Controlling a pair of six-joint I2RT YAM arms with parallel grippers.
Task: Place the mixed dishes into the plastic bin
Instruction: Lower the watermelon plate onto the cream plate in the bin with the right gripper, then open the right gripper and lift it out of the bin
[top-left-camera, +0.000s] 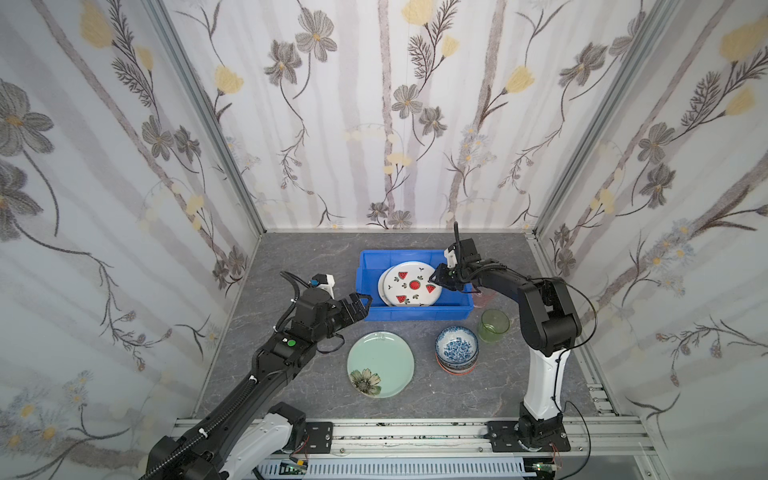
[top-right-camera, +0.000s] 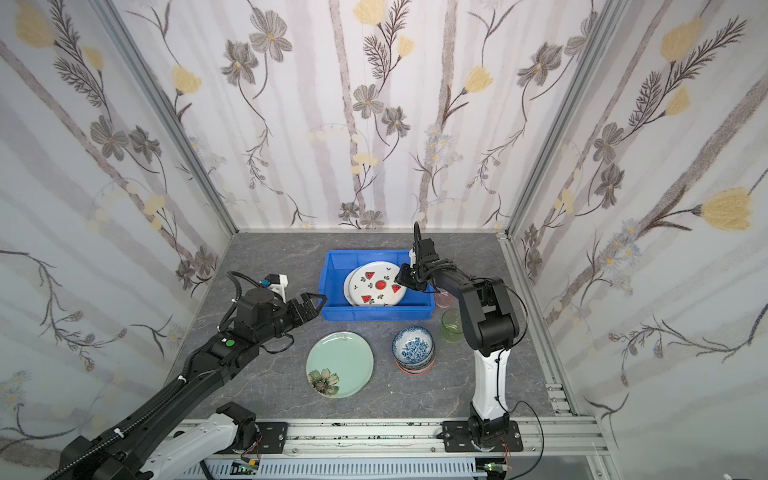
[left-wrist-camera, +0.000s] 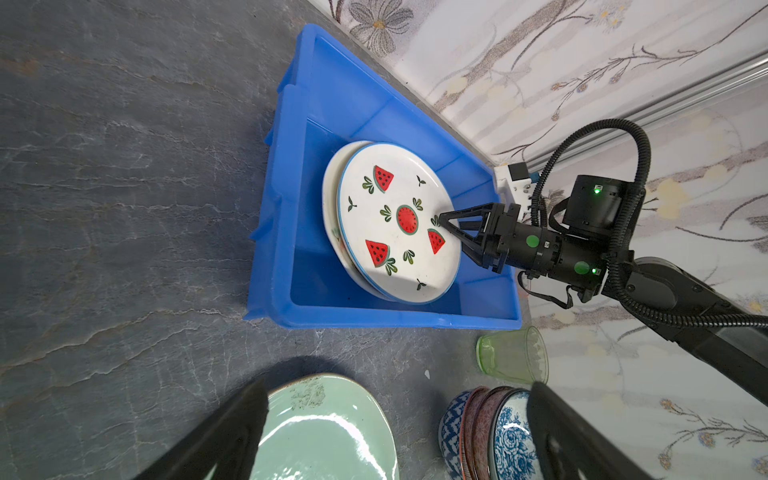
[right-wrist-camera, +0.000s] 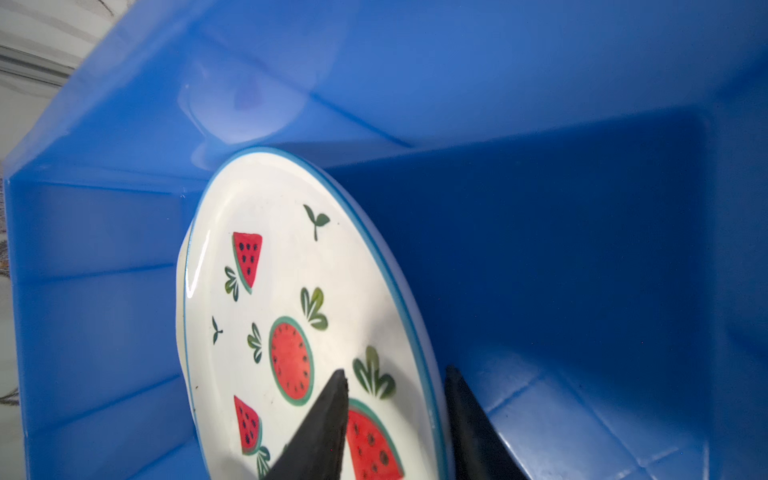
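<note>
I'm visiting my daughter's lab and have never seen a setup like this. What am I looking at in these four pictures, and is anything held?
Two robot arms stand at a grey table, each ending in a two-fingered pincer. Two pictures look down from above, side by side like eyes; the other two come from cameras on the wrists. A blue bin holds a watermelon plate resting on a cream plate. On the table wait a mint plate, a stack of bowls and a green tumbler. The right pincer reaches into the bin, jaws apart on either side of that plate's rim, apparently not clamping it. The left pincer hovers open beside the bin, holding nothing.
</note>
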